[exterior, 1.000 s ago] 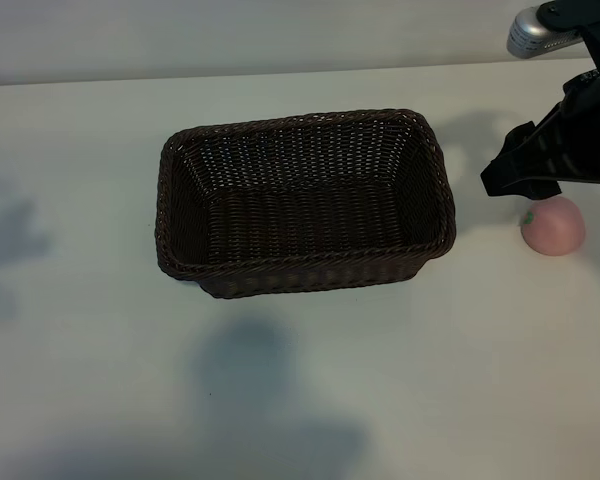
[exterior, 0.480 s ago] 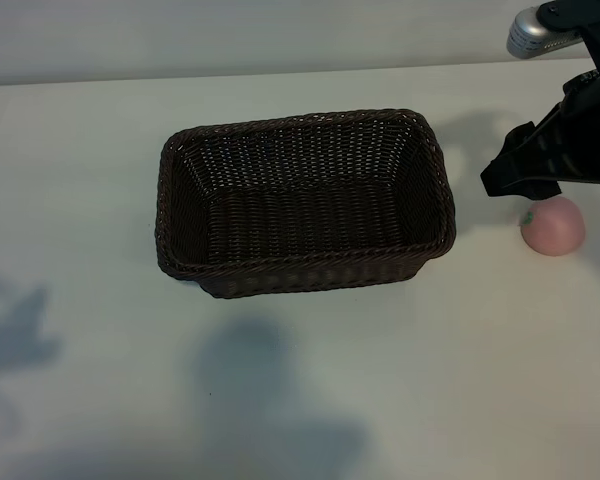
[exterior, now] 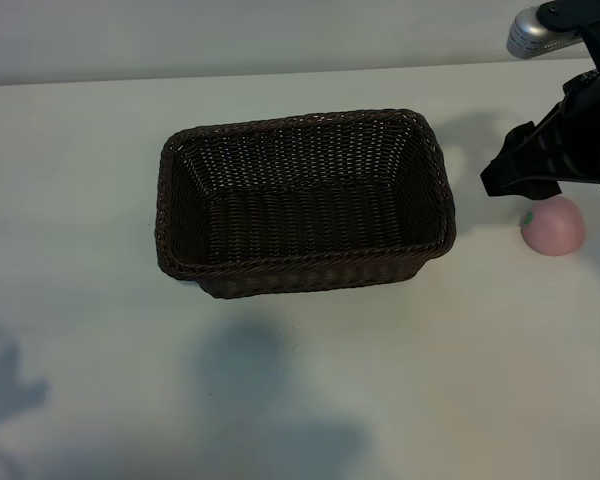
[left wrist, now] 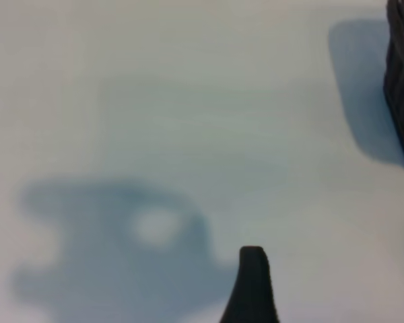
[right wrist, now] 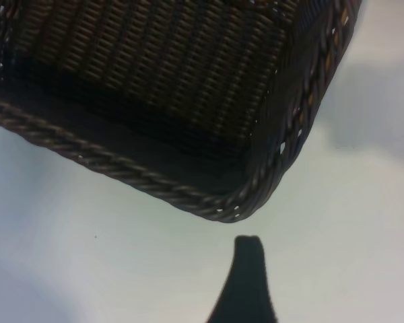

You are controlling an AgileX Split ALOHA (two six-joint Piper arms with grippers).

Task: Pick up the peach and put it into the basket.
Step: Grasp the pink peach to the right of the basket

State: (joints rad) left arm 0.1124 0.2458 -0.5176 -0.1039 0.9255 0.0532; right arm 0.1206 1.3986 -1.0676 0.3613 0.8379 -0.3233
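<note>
Exterior view, near to far: the closest stretch of the table [exterior: 310, 400] is bare apart from a few soft shadows, so nothing is in the way there. Past that, the basket [exterior: 302, 203] is sat mid-table, dark woven wicker, and nothing can be seen inside it. Off to its right the peach [exterior: 553, 225] is resting on the table, apart from the basket and not yet picked up. The right gripper [exterior: 525, 170] is parked just beyond and a bit left of the peach, still well above it, with its fingers spread wide and nothing held.

So the approach step looks to be the one in hand. The next move would probably call for the open jaws to be brought down around the peach and closed, then a lift high enough to clear the braided rim, which is really the only obstacle.

In the left wrist view only one fingertip [left wrist: 251, 282] of the left gripper is shown over bare table, with a sliver of basket at the edge; its fingers are spread wide too, empty.
</note>
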